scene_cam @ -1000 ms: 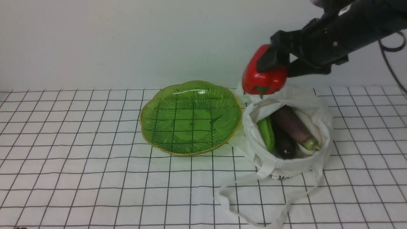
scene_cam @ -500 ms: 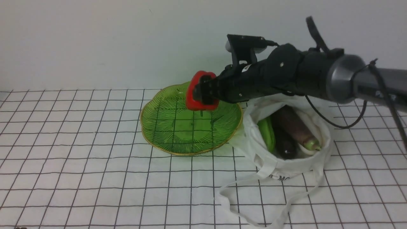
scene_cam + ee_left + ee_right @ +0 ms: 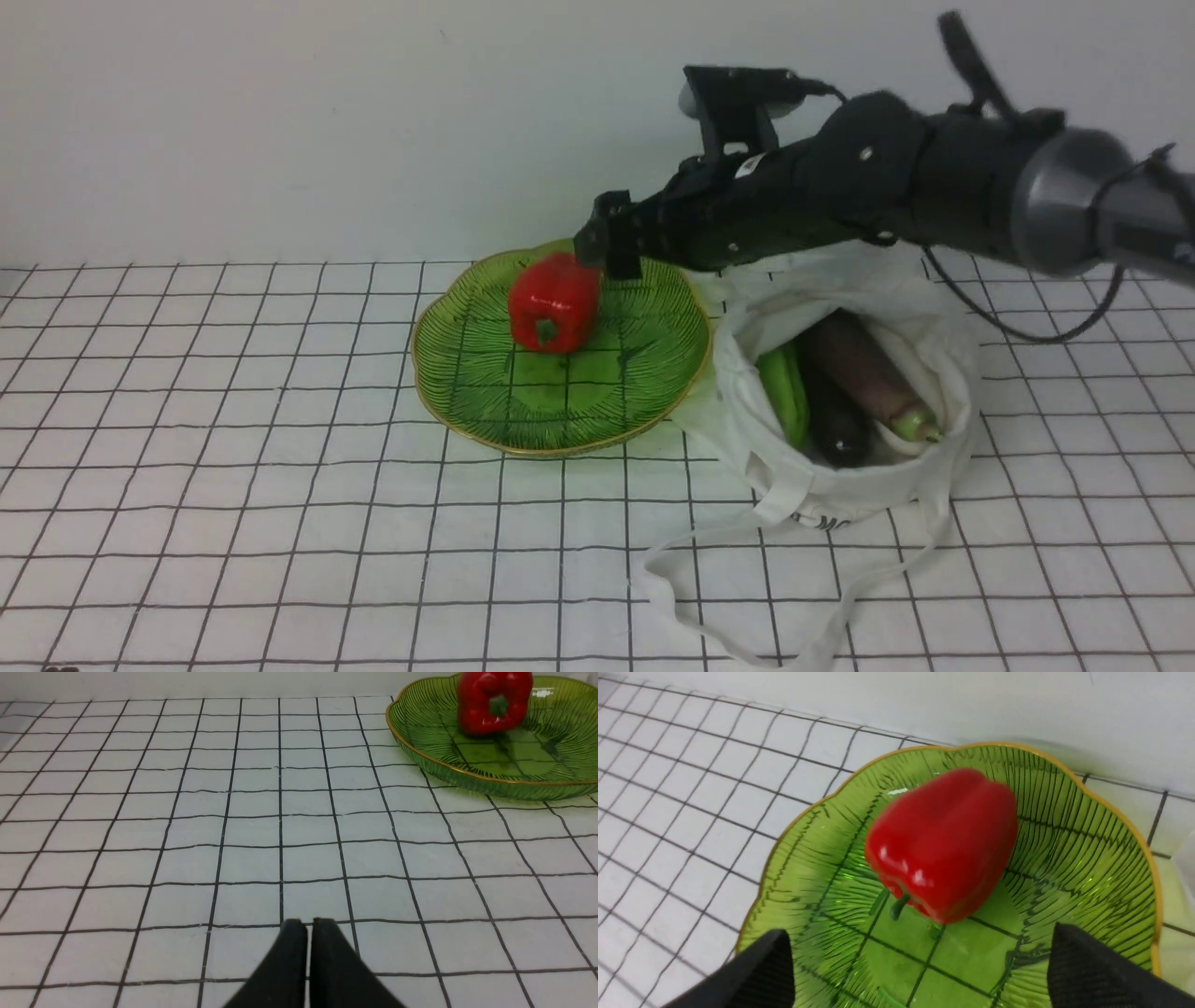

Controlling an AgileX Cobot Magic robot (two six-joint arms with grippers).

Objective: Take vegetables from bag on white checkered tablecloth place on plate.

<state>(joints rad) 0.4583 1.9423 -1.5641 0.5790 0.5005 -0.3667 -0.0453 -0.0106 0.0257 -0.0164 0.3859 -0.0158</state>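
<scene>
Left gripper (image 3: 306, 947) pinched closed, low over the tablecloth (image 3: 187, 812). Red bell pepper (image 3: 553, 303), clamped in my right gripper (image 3: 609, 250) half a second ago, now sits free on the plate (image 3: 467, 392), just below its spread fingers. Bag (image 3: 840, 485) under my forearm unchanged: green pepper (image 3: 782, 392), eggplant (image 3: 836, 425) and root (image 3: 864, 373) inside.

The red bell pepper (image 3: 554, 303) is no longer up in the air over the far rim of the bag (image 3: 840, 490), where the right gripper (image 3: 611, 250) had it a second ago. It now lies on the plate (image 3: 653, 383), on its side with the green stem facing the robot, and nothing grips it. The right arm has swung leftward from above the bag to the plate's far edge. The gripper's jaws, clamped on the pepper half a second ago, now stand wide apart, just above and to the right of it
</scene>
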